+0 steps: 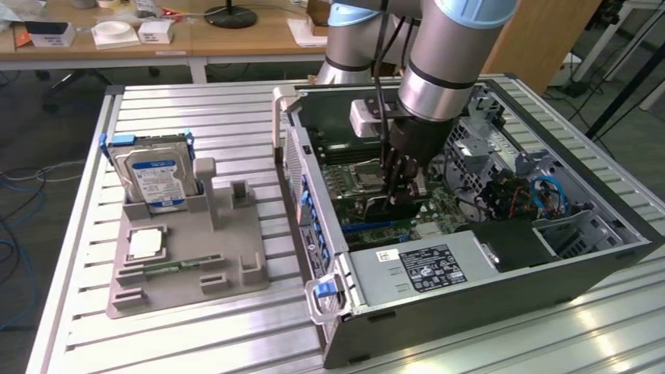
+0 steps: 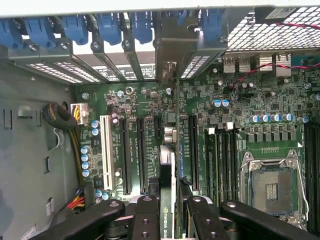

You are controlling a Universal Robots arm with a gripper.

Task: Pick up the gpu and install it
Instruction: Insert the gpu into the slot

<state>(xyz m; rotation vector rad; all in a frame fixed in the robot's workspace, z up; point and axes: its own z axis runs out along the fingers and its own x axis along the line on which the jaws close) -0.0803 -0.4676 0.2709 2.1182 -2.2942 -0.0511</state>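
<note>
Wooden desks [image 1: 249, 39] stand at the back, and in front of them is a slatted metal table [image 1: 208, 109]. On it lies an open computer case [image 1: 582, 265]. A grey tray [image 1: 244, 257] sits beside the case, toward the exterior view's left. A hard drive [image 1: 156, 175] stands upright in the tray's far end, and a square silver chip [image 1: 146, 243] lies flat nearer the middle of the tray.

The arm [image 1: 447, 62] reaches down into the case. Its gripper [image 1: 400, 191] is low over the motherboard [image 1: 441, 214], just behind the power supply [image 1: 426, 265]. The gripper is opening around the gpu [image 1: 382, 212], which shows as a dark block below the fingers.

In the wrist view the gripper [image 2: 170, 205] has its black fingers [image 2: 145, 215] loosening on either side of the gpu [image 2: 172, 165]. The card stands on edge and is seen along its thin side. It runs across the motherboard [image 2: 240, 100] between two black slots, well apart from the white slot [image 2: 105, 150]. Its metal bracket [image 2: 172, 50] meets the case's rear wall among the blue latches [image 2: 107, 25]. I cannot tell whether the card's edge is fully down in its slot. The processor socket [image 2: 272, 187] lies open to one side of the gpu.
</note>
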